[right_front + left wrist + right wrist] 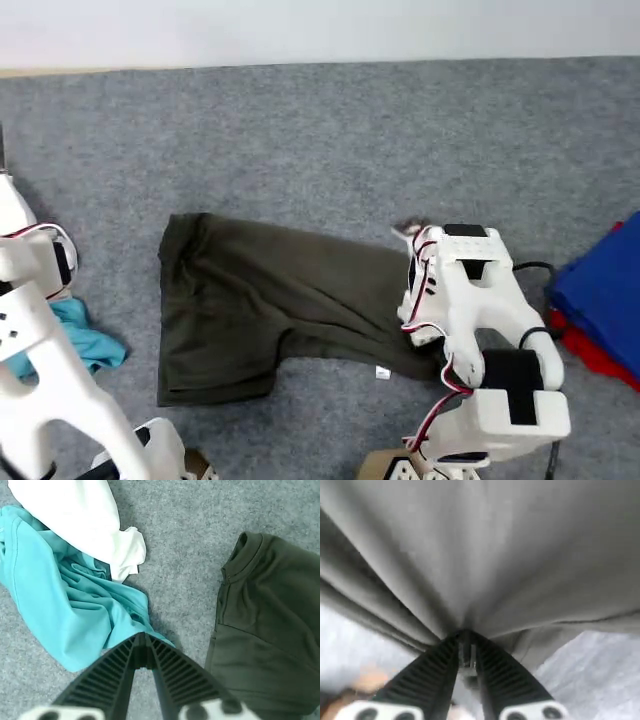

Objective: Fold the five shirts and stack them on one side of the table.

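**Gripping 1 olive shirt (270, 305) by the end opposite its collar**

Item 1, olive shirt: spread mostly flat at the middle of the table (330, 130); long axis across the table from left arm (40, 370) to right arm (480, 310); collar (240, 560) toward the left arm, far end bunched under the right arm; right gripper (466, 639) has its fingers clamped on a fold of this shirt, with pleats fanning from the tips; left gripper (145, 639) has its fingers pressed together with nothing between, above the edge of the teal shirt.
Items 2 and 3: teal shirt (65, 605), crumpled beside the left arm; white shirt (85, 520) lying partly on it.
Items 4 and 5: blue shirt (605, 285) lying on red shirt (590, 350), at the table edge on the right arm's side.
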`<action>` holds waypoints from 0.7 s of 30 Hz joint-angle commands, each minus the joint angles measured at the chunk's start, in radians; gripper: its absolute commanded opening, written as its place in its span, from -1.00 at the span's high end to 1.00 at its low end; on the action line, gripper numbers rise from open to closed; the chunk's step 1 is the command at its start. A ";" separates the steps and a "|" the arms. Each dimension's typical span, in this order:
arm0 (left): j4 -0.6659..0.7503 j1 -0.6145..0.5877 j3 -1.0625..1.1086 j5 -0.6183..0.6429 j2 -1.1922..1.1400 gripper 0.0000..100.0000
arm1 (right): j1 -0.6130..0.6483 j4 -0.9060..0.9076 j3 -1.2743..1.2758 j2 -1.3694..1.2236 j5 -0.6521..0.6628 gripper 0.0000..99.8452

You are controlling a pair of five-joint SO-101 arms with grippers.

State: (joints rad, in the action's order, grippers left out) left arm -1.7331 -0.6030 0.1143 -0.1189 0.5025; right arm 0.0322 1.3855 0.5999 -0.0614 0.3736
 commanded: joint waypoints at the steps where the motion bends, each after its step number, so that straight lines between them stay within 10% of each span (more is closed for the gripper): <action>1: -0.012 0.006 -0.005 -0.009 0.018 1.00 | 0.005 0.093 -0.026 0.002 0.043 0.98; 21: 0.025 0.006 0.053 -0.011 0.020 1.00 | -0.071 -0.216 -0.026 0.076 0.040 0.98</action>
State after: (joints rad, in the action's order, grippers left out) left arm -1.7238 -0.6030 0.1726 -0.1189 0.5025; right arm -0.0077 1.2597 0.6015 -0.0061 0.4074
